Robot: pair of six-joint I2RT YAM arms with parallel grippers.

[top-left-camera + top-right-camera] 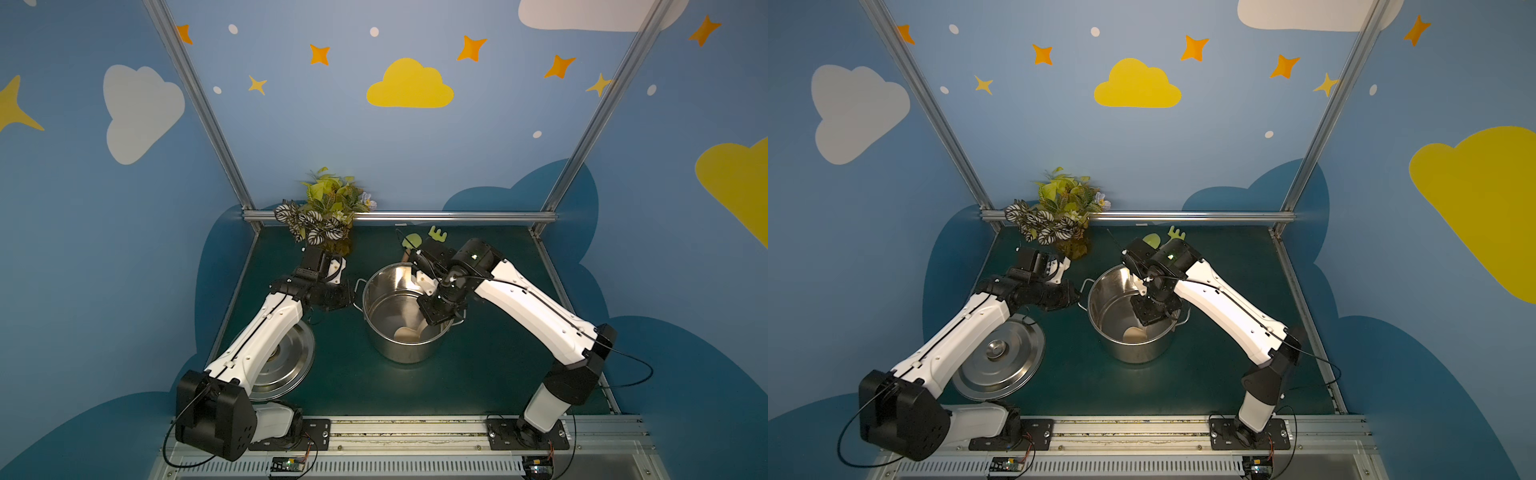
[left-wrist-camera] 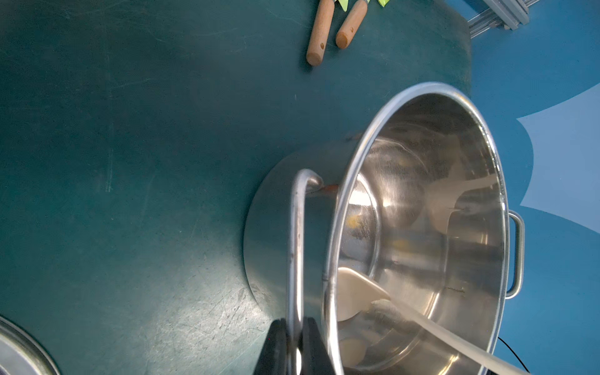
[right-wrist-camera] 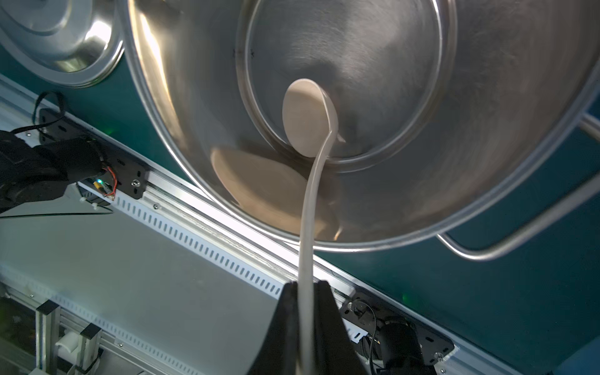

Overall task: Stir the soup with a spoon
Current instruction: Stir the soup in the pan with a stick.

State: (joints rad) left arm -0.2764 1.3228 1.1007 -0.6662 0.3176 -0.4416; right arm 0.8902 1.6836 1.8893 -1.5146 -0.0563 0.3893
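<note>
A steel pot (image 1: 409, 353) (image 1: 1133, 353) stands mid-table. My left gripper (image 2: 295, 328) (image 1: 352, 296) is shut on the pot's side handle (image 2: 297, 243), the wire loop pinched between its black fingers. My right gripper (image 3: 306, 289) (image 1: 434, 320) (image 1: 1148, 318) hangs over the pot's near right rim, shut on the thin handle of the cream spoon (image 3: 305, 120). The spoon's bowl (image 1: 405, 332) (image 1: 1133, 333) (image 2: 354, 292) sits low inside, at the edge of the pot's bottom. No soup shows; the pot's inside (image 3: 487, 130) looks like bare steel.
The pot's lid (image 1: 282, 361) (image 1: 1000, 357) (image 3: 55, 32) lies flat under my left arm. A green toy shovel (image 1: 412, 241) and rake (image 1: 438, 235) with wooden handles (image 2: 319, 32) lie behind the pot. A fake plant (image 1: 324, 212) stands at the back left.
</note>
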